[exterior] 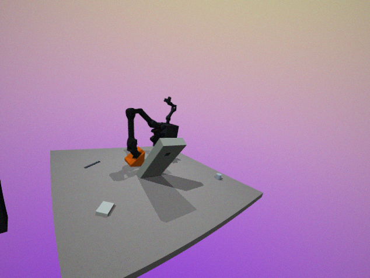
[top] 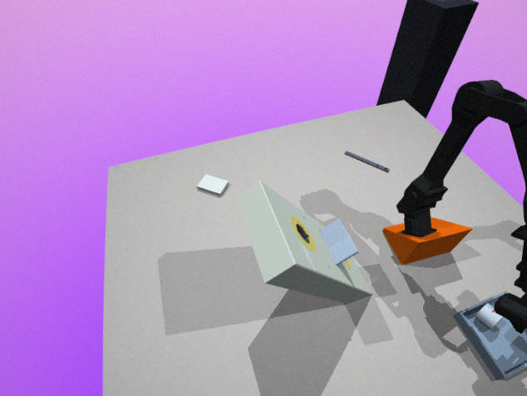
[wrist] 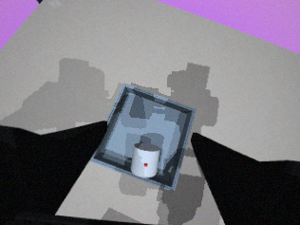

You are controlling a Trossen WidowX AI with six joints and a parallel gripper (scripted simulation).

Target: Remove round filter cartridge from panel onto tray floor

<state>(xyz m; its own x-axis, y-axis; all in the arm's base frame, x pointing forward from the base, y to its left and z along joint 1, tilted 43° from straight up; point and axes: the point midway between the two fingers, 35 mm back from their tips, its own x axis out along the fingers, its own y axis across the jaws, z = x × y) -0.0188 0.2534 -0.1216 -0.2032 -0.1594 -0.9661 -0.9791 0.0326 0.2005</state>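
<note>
The white round cartridge [top: 488,316] [wrist: 145,162] with a small red mark is inside the blue-grey tray [top: 489,343] [wrist: 163,123], near one wall. It looks tipped over; I cannot tell whether it lies fully on the floor. My gripper [wrist: 150,131] is open above the tray, its fingers wide apart with nothing between them. In the top view it is partly cut off at the right edge, beside the cartridge. The pale green panel [top: 276,247] [exterior: 161,163] leans on the table, with a dark round hole [top: 302,232] ringed in yellow.
A light blue plate [top: 338,242] stands out from the panel's face. The orange arm base [top: 442,245] [exterior: 135,160] is between panel and tray. A pale block [top: 213,184] [exterior: 105,208], a dark bar [top: 366,161] [exterior: 91,164] and a small light cylinder [exterior: 218,176] are on the table.
</note>
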